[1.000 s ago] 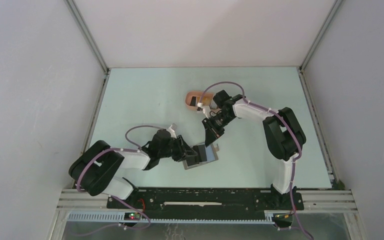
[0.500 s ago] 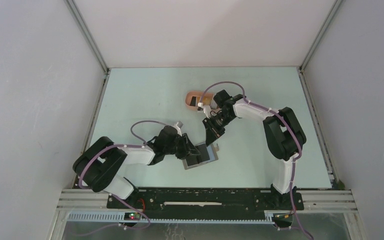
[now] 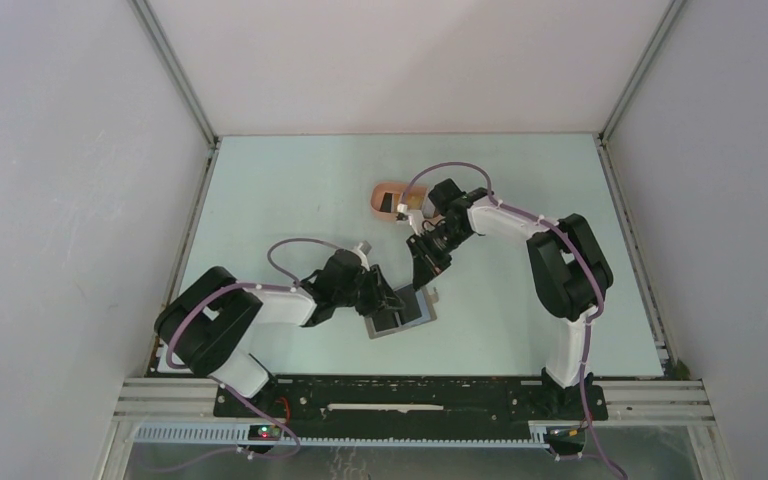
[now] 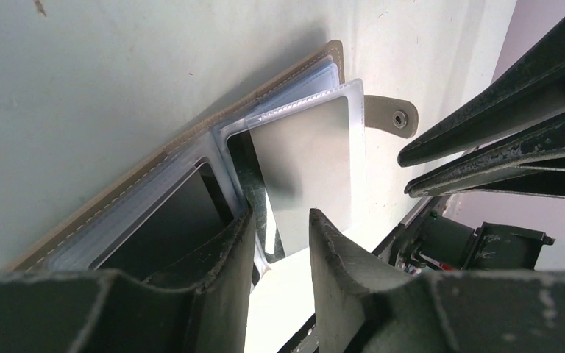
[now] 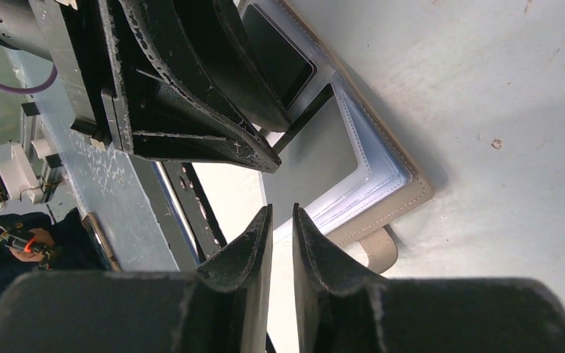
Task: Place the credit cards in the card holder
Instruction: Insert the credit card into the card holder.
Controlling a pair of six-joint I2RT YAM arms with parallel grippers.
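The grey card holder (image 3: 410, 322) lies open on the table, clear sleeves up. One black card (image 4: 169, 220) sits in its left sleeve. A thin dark card (image 4: 263, 209) lies flat in the right sleeve (image 4: 316, 154). My left gripper (image 4: 281, 217) is at this card's edge, part open, with nothing between its fingers. My right gripper (image 5: 282, 209) hovers over the holder's snap-tab side (image 5: 379, 246), its fingers a narrow slit apart with nothing between them. More cards (image 3: 388, 203) lie in the pink tray.
The salmon-pink oval tray (image 3: 378, 188) sits behind the right arm's wrist, towards the table's far middle. The two grippers (image 3: 388, 298) (image 3: 423, 278) crowd close together over the holder. White walls with metal frame posts enclose the table on three sides.
The left arm's elbow and forearm swung right and forward, bringing its gripper further over the holder. The right arm and the holder stayed put.
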